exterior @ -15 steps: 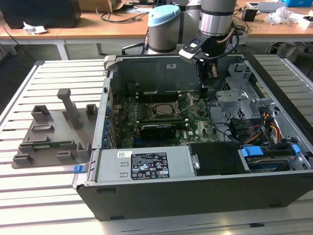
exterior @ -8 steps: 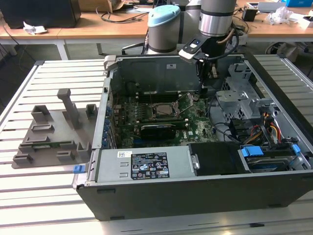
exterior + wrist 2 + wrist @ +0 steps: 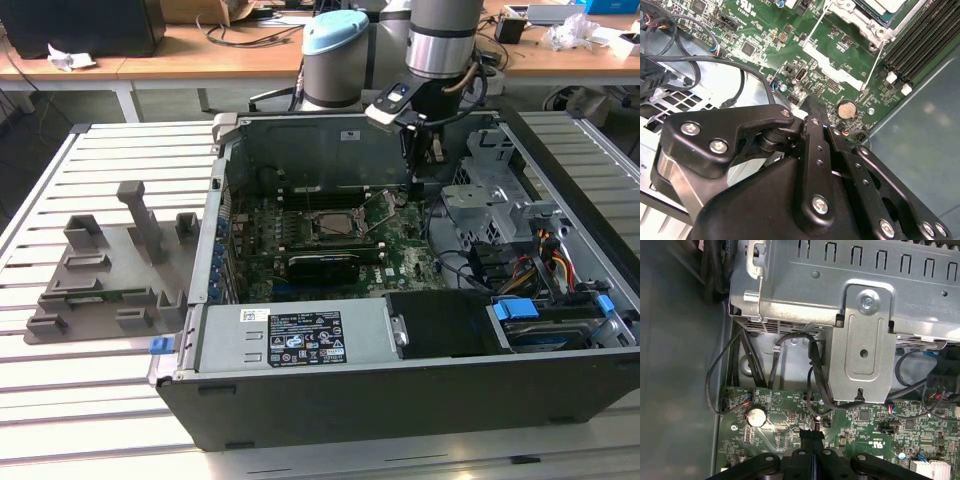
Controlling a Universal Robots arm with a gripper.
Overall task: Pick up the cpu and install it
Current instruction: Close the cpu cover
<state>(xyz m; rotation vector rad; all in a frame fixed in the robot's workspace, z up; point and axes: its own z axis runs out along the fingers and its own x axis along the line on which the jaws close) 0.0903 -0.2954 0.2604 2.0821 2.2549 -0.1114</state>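
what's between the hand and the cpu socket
In the second wrist view, green motherboard with small parts; the socket's raised metal frame stands between hand and socket. A coin battery sits beside the hand's tip.

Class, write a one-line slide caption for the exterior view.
Gripper hangs inside the open computer case, above the motherboard beside the socket frame; grey holder blocks on the table.
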